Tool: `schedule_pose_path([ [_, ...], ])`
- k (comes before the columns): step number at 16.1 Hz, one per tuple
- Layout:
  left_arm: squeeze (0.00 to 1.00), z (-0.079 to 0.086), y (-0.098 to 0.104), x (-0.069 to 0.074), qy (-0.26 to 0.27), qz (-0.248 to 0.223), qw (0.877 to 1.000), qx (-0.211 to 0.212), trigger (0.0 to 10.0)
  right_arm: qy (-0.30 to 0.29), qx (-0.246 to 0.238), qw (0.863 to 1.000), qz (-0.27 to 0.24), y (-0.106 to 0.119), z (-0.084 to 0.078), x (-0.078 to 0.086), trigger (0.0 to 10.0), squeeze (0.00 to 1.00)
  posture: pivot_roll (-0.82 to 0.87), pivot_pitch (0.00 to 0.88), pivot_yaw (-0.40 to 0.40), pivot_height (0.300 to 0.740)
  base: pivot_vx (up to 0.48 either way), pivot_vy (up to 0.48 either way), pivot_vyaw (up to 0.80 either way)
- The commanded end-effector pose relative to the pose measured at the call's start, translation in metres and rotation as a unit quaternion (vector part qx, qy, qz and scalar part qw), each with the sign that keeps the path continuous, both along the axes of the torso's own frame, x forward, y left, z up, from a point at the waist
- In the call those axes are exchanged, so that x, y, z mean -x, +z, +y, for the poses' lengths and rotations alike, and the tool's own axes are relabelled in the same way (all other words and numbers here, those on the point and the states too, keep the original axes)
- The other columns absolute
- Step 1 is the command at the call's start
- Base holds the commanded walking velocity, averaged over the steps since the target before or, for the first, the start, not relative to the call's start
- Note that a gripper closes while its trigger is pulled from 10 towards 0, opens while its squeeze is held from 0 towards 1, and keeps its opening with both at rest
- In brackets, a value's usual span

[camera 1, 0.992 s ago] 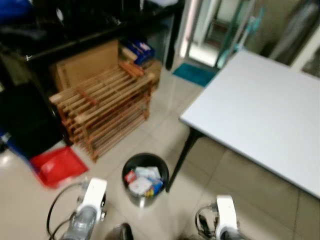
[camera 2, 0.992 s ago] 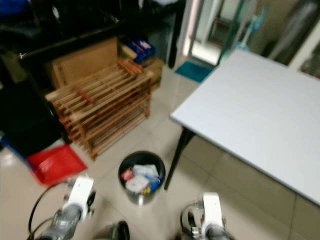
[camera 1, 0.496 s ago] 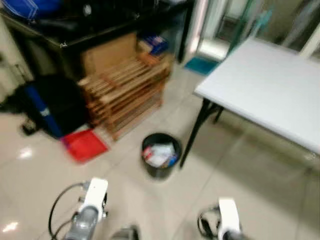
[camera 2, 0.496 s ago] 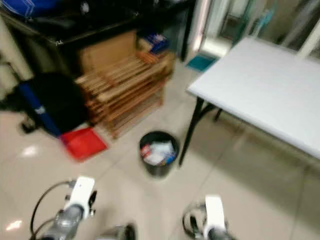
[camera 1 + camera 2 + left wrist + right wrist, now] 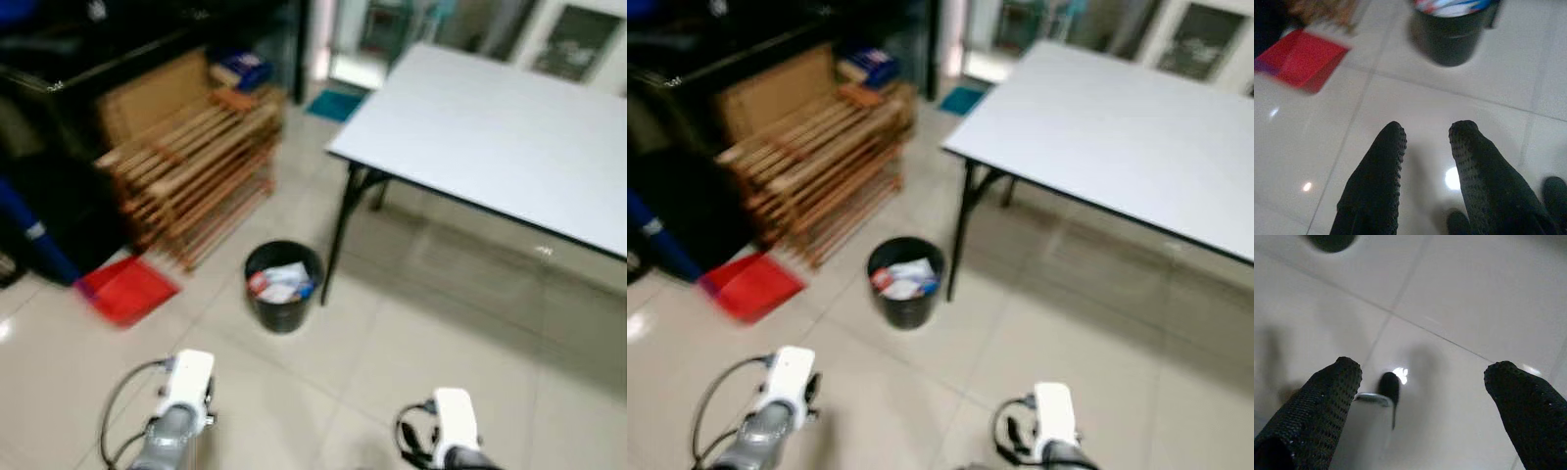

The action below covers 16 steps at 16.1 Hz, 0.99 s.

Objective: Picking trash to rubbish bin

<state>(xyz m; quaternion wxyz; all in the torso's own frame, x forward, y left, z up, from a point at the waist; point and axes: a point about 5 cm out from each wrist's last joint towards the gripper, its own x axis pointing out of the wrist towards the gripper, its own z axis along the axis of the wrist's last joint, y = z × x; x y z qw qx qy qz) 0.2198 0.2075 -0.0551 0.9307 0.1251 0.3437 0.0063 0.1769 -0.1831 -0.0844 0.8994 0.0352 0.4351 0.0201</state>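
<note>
Hanging idle: left claw [image 5: 1426,134] slightly parted | right claw [image 5: 1422,374] wide | bin [image 5: 283,286] trash labels unreadable

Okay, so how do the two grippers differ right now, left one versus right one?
The left gripper has its fingers a narrow gap apart; the right gripper is spread wide. The left points toward the black bin and red dustpan; the right faces mostly floor tile. Both hold nothing and hang above the floor.

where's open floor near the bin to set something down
Bare tile lies between the black bin and the robot's arms, and right of the bin under the white table. Crowded on the left: red dustpan and wooden rack.
</note>
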Motion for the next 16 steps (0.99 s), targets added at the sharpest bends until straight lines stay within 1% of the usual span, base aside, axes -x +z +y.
schedule_pose_path([
  [1,0.0,0.0083,-0.0016,0.0053,0.008,0.007,1.0,-0.006,10.0,-0.003,-0.012,1.0,0.011,-0.0033,0.0063,0.0053,10.0,0.0,-0.04,0.103,-0.068,0.74,0.0,0.0,-0.8],
  [6,0.0,0.0087,-0.0016,0.0047,0.001,0.012,1.0,-0.015,10.0,0.003,-0.015,1.0,0.015,-0.0041,0.0088,0.0062,10.0,0.0,-0.03,0.101,-0.067,0.74,0.0,0.0,-0.8],
  [14,0.0,0.0075,-0.0027,0.0056,-0.003,0.017,1.0,-0.017,10.0,0.0,-0.02,1.0,0.014,-0.004,0.0104,0.0059,10.0,0.0,-0.03,0.09,-0.064,0.74,0.0,0.0,-0.8],
  [16,0.0,0.0073,-0.0023,0.0048,-0.002,0.016,1.0,-0.017,10.0,-0.003,-0.02,1.0,0.009,-0.0031,0.0102,0.0042,10.0,0.0,-0.03,0.095,-0.066,0.74,0.0,0.0,-0.24],
])
